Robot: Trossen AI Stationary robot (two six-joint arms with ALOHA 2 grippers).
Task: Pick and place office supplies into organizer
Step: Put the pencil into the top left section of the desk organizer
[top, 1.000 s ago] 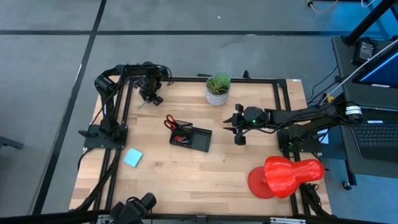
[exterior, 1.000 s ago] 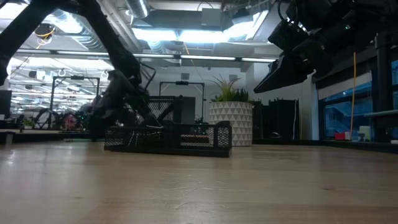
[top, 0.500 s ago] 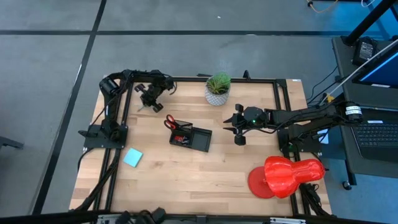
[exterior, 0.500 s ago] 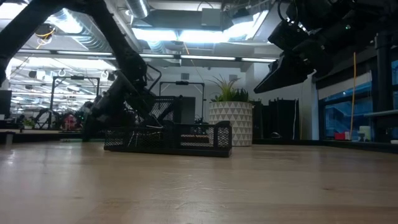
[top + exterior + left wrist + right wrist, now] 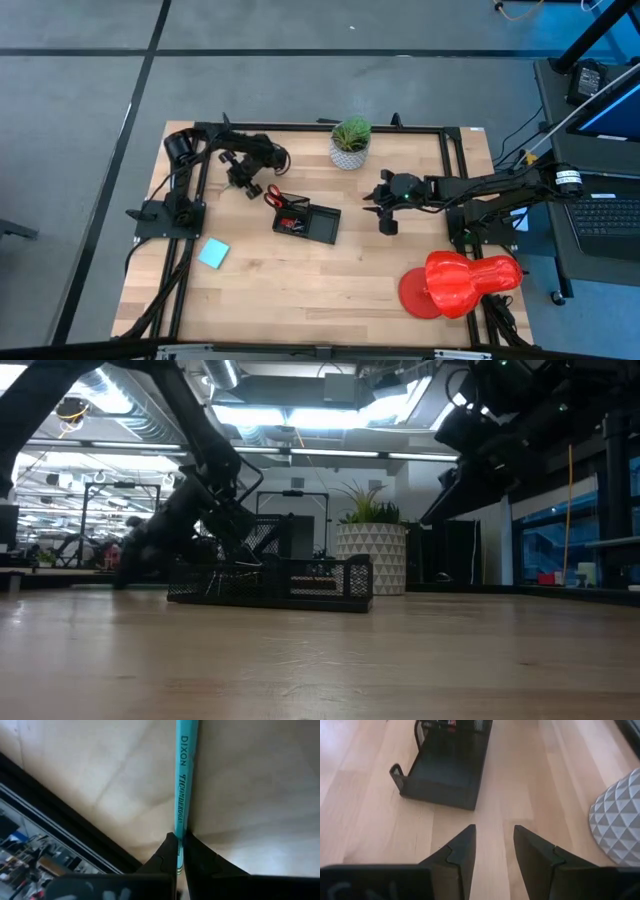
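The green pencil (image 5: 180, 795) carries dark lettering along its side. It reads "DIXON", then "TICONDEROGA". No other writing can be read anywhere in the views.

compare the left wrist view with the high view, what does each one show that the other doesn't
Only the left wrist view shows the left gripper shut on the green pencil, with its printed lettering. Only the high view shows the organizer, red-handled scissors, light blue notepad, plant, red object and right gripper, which waits right of the organizer. Both show the wooden table.
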